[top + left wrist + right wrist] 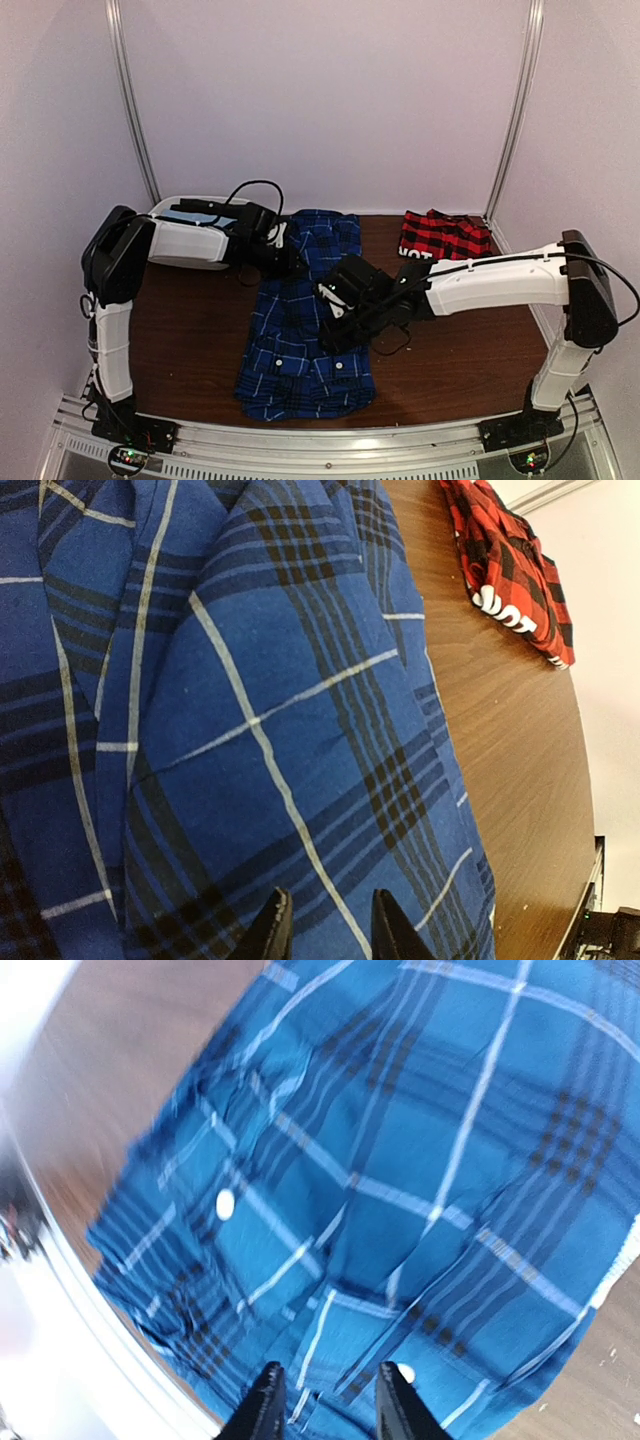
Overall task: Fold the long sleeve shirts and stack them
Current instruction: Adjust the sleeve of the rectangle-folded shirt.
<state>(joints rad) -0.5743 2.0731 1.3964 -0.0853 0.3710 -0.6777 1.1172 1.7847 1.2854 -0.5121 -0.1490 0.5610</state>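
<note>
Left gripper (331,927) and right gripper (326,1400) are loose and empty; dragging low could bunch the blue shirt (298,345) underneath.

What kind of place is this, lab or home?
Probably a lab test booth: plain white walls, two arms bolted to an aluminium rail, and one small wooden table.

Blue plaid shirt (290,340) lies lengthwise mid-table; red-check shirt (445,238) sits far right.
</note>
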